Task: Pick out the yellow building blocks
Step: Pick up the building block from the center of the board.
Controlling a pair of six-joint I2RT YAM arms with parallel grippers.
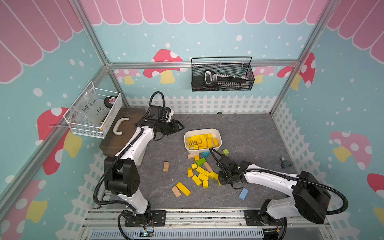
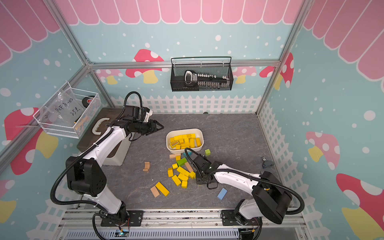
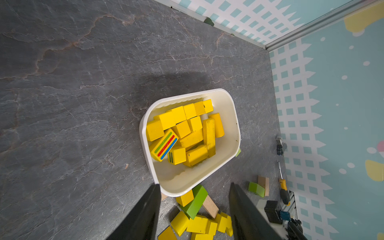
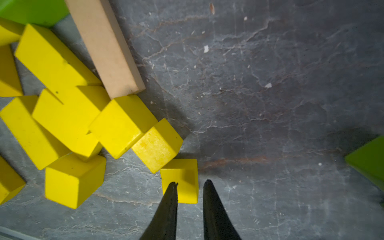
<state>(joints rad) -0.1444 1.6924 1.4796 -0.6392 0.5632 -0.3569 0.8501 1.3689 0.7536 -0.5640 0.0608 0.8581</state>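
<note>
Top views: grey slate-look tabletop point(image 1: 249, 135) is ringed by mushroom-print walls point(image 1: 342, 104). Right gripper point(image 4: 191, 181) is held low, closed at 1 yellow cube point(image 4: 180, 164); left gripper point(image 3: 195, 184) is held raised, parted.

The left arm point(image 1: 135, 143) stood up from its base and leaned toward 12 o'clock. Its wrist was bent, so the left gripper point(image 1: 180, 127) pointed to 3 o'clock, high in the air, with its fingers point(image 3: 145, 216) wide apart. The right arm point(image 1: 268, 178) lay low and reached toward 9 o'clock. The right gripper point(image 4: 190, 182) pointed down low, its fingers point(image 4: 214, 212) squeezed close together
</note>
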